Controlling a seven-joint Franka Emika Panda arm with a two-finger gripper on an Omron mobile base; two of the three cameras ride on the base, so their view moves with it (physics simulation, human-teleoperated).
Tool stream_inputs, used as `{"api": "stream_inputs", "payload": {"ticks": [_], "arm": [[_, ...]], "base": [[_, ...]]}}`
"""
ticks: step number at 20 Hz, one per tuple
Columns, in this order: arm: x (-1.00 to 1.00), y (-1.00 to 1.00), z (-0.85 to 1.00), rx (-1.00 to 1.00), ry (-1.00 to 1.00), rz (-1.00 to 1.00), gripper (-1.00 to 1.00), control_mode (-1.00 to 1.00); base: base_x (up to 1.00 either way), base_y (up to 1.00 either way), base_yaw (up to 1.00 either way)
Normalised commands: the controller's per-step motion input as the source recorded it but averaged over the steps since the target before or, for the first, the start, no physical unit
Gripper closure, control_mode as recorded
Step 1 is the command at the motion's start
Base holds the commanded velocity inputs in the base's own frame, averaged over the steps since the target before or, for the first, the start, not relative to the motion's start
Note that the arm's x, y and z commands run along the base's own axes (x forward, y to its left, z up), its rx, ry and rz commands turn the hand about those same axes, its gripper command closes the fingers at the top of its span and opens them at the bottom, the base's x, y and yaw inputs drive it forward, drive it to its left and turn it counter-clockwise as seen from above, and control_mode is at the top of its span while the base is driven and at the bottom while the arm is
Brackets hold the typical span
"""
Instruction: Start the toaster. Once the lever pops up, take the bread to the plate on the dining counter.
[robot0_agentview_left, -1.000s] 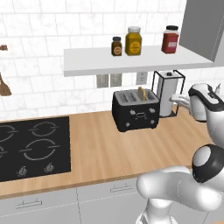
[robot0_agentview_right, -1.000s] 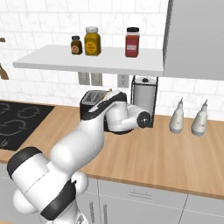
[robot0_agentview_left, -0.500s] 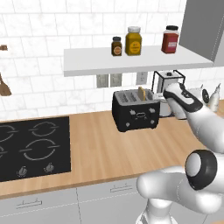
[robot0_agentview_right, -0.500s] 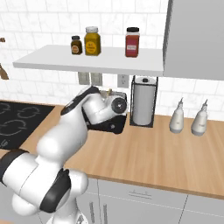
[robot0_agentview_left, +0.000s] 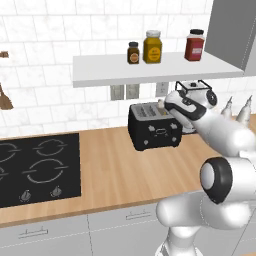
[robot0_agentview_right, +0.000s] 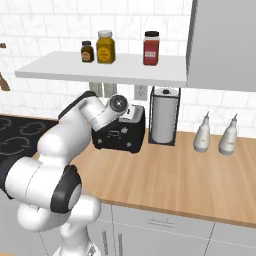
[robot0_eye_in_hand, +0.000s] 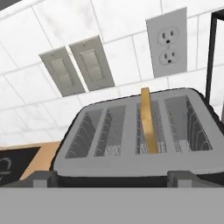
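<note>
Change: the arm has swung left from beside the paper towel holder (robot0_agentview_right: 164, 116) — gripper (robot0_eye_in_hand: 111, 177) now over the toaster (robot0_agentview_left: 154, 126)
Gripper: fingers spread wide, empty
Bread (robot0_eye_in_hand: 148, 121): upright in third slot — lever not yet pressed

Tiled kitchen wall above a wood worktop (robot0_agentview_left: 115, 165)

White marbled wall tiles (robot0_agentview_left: 50, 55) run behind the worktop; grey cabinets (robot0_agentview_right: 165, 232) with bar handles sit beneath it; a black hob (robot0_agentview_left: 35, 167) is set into the wood at the left; a pale floating shelf (robot0_agentview_left: 150, 70) carries three jars (robot0_agentview_left: 152, 46); a grey upper cabinet (robot0_agentview_right: 225, 42) hangs to the right; two light switch plates (robot0_eye_in_hand: 76, 70) and a socket (robot0_eye_in_hand: 168, 41) are fixed to the tiles; a paper towel holder (robot0_agentview_right: 164, 116) and two white bottles (robot0_agentview_right: 202, 134) stand near the wall; light is even and soft.
</note>
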Motion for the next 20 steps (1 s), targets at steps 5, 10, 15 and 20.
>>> {"api": "stream_inputs", "payload": {"ticks": [5, 10, 15, 20], "arm": [[0.4, 0.0, 0.0, -0.01, 0.04, 0.0, -1.0, -1.0], [0.26, -0.08, -0.01, -0.01, 0.01, 0.0, -1.0, -1.0], [0.15, -0.05, -0.18, -0.04, 0.0, 0.0, -1.0, -1.0], [0.22, -0.11, -0.19, 0.0, 0.0, 0.0, -1.0, -1.0]], "base": [[0.0, 0.0, 0.0], [0.0, 0.0, 0.0], [0.0, 0.0, 0.0], [0.0, 0.0, 0.0]]}}
